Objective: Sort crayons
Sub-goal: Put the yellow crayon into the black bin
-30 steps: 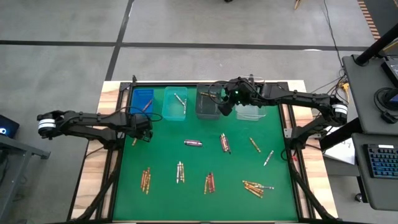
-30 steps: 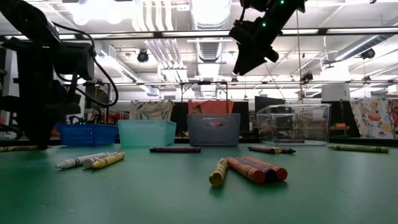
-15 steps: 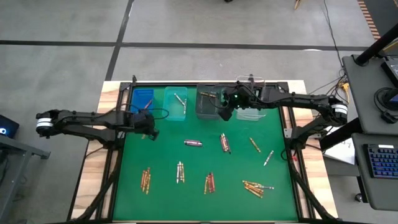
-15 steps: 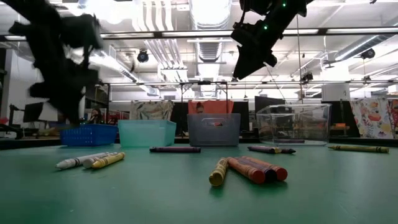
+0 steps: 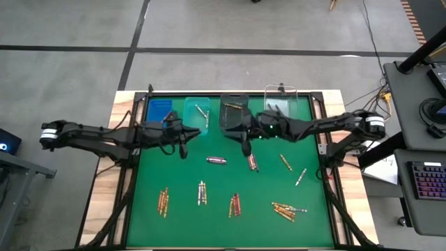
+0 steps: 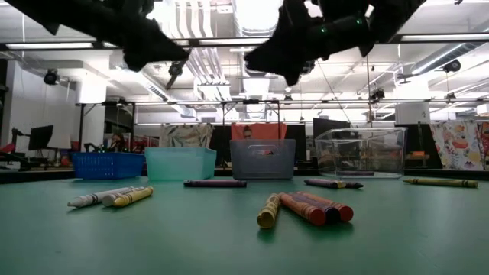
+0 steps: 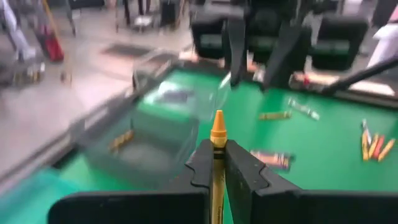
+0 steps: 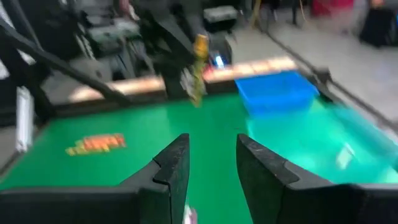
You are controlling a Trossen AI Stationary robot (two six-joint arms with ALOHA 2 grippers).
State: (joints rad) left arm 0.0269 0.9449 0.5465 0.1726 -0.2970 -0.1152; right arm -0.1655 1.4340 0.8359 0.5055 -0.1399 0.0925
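Observation:
My left gripper (image 5: 185, 143) hangs above the green mat's left half, shut on a gold-orange crayon (image 7: 217, 127) whose tip pokes out past the fingertips. My right gripper (image 5: 245, 146) hovers over the mat's middle, open, nothing between its fingers (image 8: 171, 168). It faces the left gripper (image 8: 186, 74). Below it lie a purple crayon (image 5: 217, 160) and a small bunch of crayons (image 5: 252, 162) flat on the mat. More crayon bunches (image 5: 164, 200) (image 5: 201, 192) (image 5: 235, 204) (image 5: 287, 208) lie nearer the front. My left gripper pinches the crayon's shaft (image 7: 217, 149) between its two fingers, the crayon lying along them with its pointed tip (image 7: 217, 118) sticking out ahead. The fingers come nearly level from the table's left. The crayon is lifted clear of the mat.
Four small bins stand in a row at the mat's far edge: blue (image 5: 159, 111), teal (image 5: 196, 115), grey (image 5: 233, 115) and clear (image 5: 281, 110). Single crayons (image 5: 285, 162) (image 5: 300, 177) lie at the right. Bare mat shows between the bunches.
My left gripper has risen from the mat near the left edge and gone toward the right, tipping from pointing down to almost level; the crayon has come up off the mat with it. My right gripper has left the grey bin, gone toward the near edge and tipped level.

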